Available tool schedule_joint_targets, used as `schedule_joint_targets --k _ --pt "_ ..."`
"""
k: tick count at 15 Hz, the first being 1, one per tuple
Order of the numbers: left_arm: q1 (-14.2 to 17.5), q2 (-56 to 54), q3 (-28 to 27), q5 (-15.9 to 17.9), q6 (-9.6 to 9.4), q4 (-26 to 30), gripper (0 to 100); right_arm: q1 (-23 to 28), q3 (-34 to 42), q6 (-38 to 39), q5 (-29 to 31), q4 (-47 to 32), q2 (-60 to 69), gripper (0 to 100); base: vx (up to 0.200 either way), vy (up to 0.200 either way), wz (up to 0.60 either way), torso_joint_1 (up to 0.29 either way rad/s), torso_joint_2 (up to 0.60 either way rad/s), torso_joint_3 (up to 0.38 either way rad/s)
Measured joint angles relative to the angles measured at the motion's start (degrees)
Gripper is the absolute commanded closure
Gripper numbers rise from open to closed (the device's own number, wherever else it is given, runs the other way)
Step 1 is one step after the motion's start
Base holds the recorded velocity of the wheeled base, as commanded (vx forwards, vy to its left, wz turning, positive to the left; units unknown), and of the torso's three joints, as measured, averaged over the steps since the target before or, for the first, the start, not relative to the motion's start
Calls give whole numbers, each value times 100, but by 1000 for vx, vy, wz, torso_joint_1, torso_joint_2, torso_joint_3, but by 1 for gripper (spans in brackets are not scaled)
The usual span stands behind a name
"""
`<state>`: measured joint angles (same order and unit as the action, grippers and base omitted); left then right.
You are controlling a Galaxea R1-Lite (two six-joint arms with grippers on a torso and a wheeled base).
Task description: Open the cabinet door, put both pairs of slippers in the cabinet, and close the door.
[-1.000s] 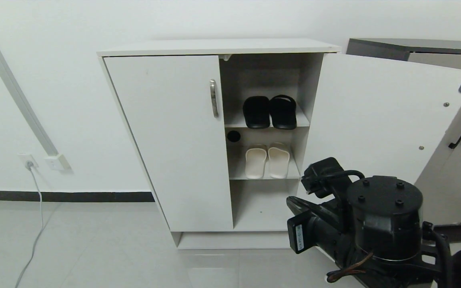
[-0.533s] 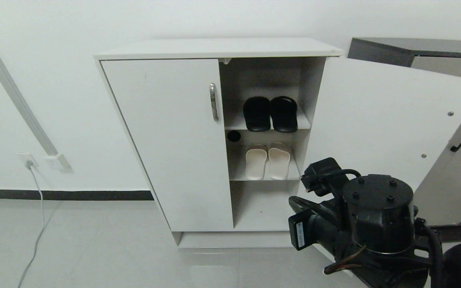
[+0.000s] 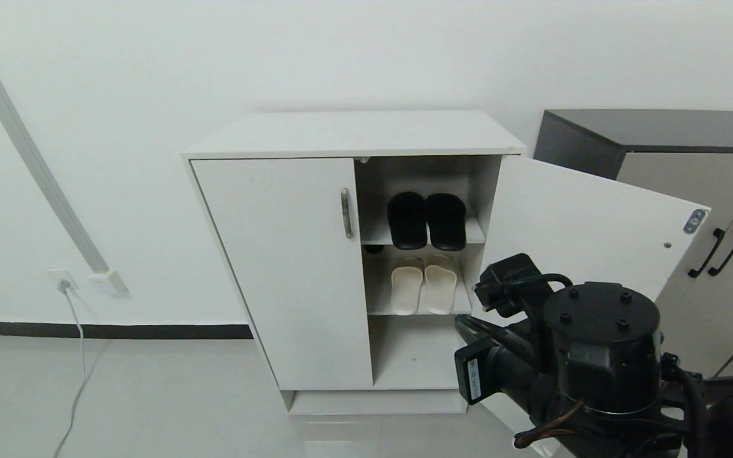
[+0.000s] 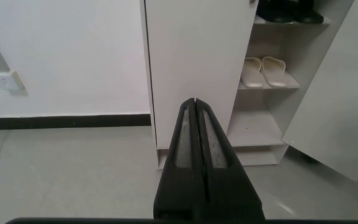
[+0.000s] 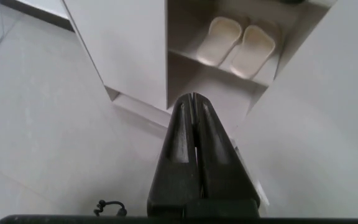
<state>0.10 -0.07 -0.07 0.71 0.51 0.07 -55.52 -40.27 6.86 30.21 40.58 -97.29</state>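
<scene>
The left gripper [image 4: 195,102] is hanging before the cabinet [image 3: 354,133], fingers pressed together; inside the cabinet, black slippers [image 3: 427,219] are sitting one shelf above the white slippers [image 3: 424,286]; the open door [image 3: 583,229] — upright, swung out from the cabinet's right edge — is standing just beside the right gripper [image 5: 194,106], also pinched on nothing, the nearer arm for pushing it.

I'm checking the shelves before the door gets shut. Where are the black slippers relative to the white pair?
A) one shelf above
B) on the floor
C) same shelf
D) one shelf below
A: the black slippers lie one shelf higher than the white slippers inside the cabinet.
</scene>
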Motion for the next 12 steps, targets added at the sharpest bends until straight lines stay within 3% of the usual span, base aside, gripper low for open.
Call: schedule_joint_targets --k 12 --pt "-2 0 -2 -11 9 2 100 -10 33 0 1 -10 0 100 0 0 0 183 -499 -320"
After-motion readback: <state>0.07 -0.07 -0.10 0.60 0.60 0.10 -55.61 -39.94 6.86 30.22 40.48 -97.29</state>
